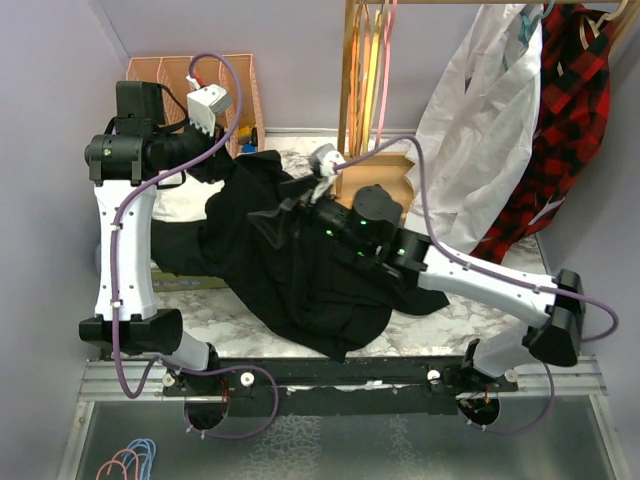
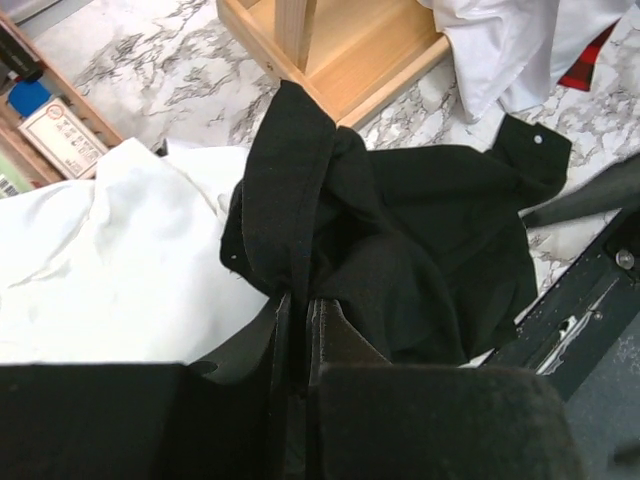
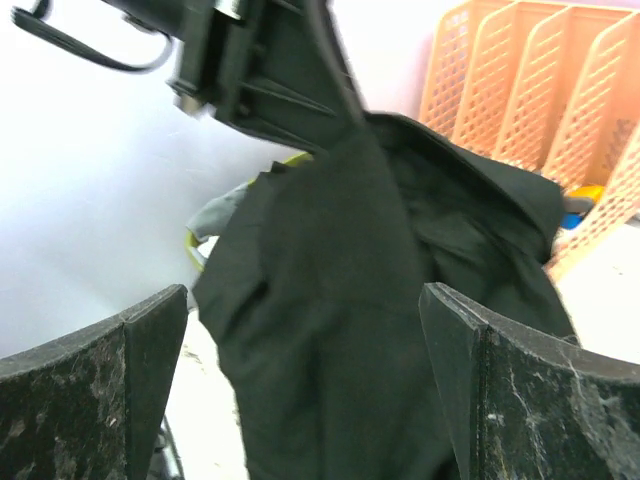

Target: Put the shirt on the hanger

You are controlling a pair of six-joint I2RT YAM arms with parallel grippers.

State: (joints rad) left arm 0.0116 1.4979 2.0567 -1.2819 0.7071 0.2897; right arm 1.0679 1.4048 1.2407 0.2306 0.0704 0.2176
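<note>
The black shirt (image 1: 290, 260) hangs in a bunch over the table's middle, lifted at its upper left. My left gripper (image 1: 222, 165) is shut on a folded band of the shirt (image 2: 290, 190); the closed fingers (image 2: 285, 330) pinch the cloth. My right gripper (image 1: 300, 205) is open, and the hanging shirt (image 3: 330, 230) fills the space between and beyond its spread fingers (image 3: 150, 340). I cannot tell whether they touch it. The pink hanger (image 1: 384, 70) hangs on the wooden rack at the back, apart from both grippers.
A white shirt (image 1: 480, 120) and a red-and-black plaid shirt (image 1: 565, 130) hang at the back right. Orange and yellow hangers (image 1: 368, 60) hang beside the pink one. The rack's wooden base (image 2: 340, 50) and an orange file organiser (image 3: 530, 80) stand behind. White cloth (image 2: 110, 260) lies at the left.
</note>
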